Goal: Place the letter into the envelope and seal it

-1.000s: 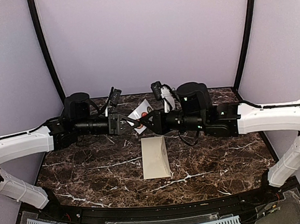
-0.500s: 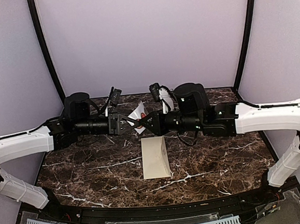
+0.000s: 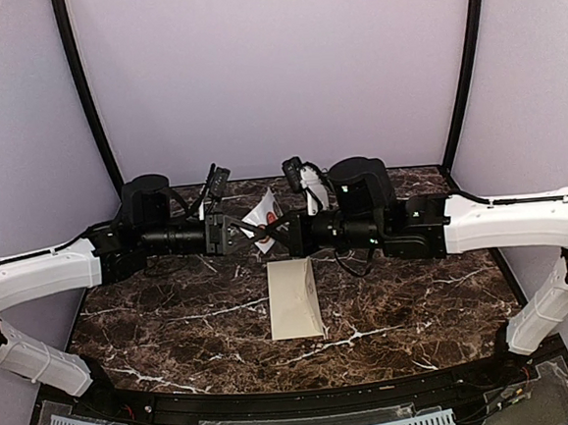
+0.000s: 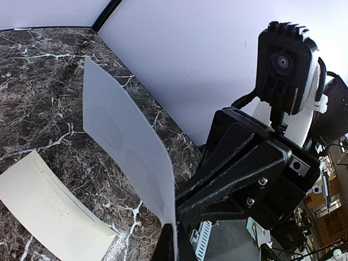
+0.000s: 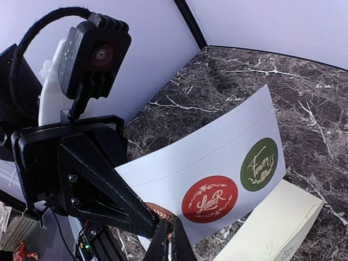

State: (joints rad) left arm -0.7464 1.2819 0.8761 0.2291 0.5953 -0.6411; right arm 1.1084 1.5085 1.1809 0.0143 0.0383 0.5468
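Sealing is in hand: the left claw (image 4: 169,247) and the right claw (image 5: 166,239) are each clamping the sticker sheet (image 5: 217,157) above the worktop's (image 3: 418,291) far edge, while the envelope (image 3: 296,298) is lying flat mid-worktop. Next move, I judge, is peeling one sticker free for the flap. The right claw's tips are hiding whether they are pinching sticker or backing; no letter is showing.

L gripper (image 3: 252,232) & R gripper (image 3: 274,235) meet tip to tip above back-centre of table (image 3: 155,321), both pinched on the sheet (image 3: 264,212) raised betw. them. Arms (image 3: 521,218) form a bar across the back, so no way thru at that height. Flat envelope (image 3: 296,298) lies mid-table, low obstacle. Open marble L & R of it and along near edge.
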